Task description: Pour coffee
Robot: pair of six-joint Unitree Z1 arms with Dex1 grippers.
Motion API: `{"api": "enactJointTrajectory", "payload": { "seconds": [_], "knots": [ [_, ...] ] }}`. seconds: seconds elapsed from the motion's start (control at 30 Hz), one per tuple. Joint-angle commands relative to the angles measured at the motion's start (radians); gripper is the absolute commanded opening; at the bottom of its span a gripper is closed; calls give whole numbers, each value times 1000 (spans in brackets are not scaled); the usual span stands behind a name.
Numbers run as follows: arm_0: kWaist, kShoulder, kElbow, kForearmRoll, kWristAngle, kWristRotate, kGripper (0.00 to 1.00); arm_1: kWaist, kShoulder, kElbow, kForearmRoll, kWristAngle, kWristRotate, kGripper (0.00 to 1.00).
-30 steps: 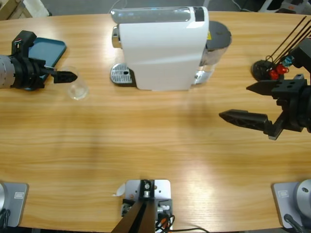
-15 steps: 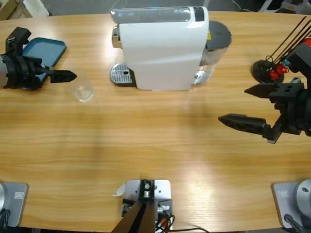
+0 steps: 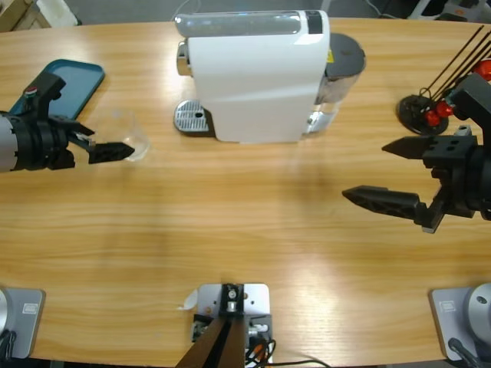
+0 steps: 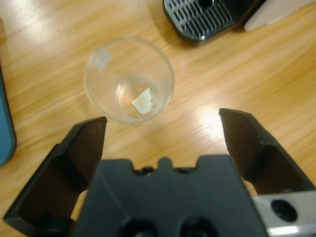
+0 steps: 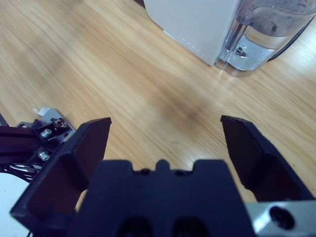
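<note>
Left gripper (image 4: 160,123) hung with jaws spread wide, and the clear glass (image 4: 129,79) stood upright just ahead of it, left of centre between them, not yet touched. No coffee showed in it. Beyond the glass sat the coffee machine's drip tray (image 4: 205,17). Right gripper (image 3: 393,175), also spread, held nothing, well apart across the worktop (image 3: 245,245). Left was clearly nearer.

teal tray (image 4: 4,129): cut off at left edge | drip grate (image 4: 203,17): cut off at top
</note>
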Motion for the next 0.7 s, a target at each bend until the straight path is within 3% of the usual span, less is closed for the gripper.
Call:
{"api": "enactJointTrajectory", "payload": {
  "seconds": [0.03, 0.27, 0.7],
  "knots": [
    [-10, 3, 54, -47, 16, -5, 996, -14, 26, 26, -18, 26, -16, 1000],
    [-10, -89, 62, -82, 93, 4, 996, -14, 35, 23, -18, 34, -19, 1000],
    [-10, 57, 76, -169, 101, -2, 996, -14, 30, 25, -17, 40, -23, 1000]
  ]
}}
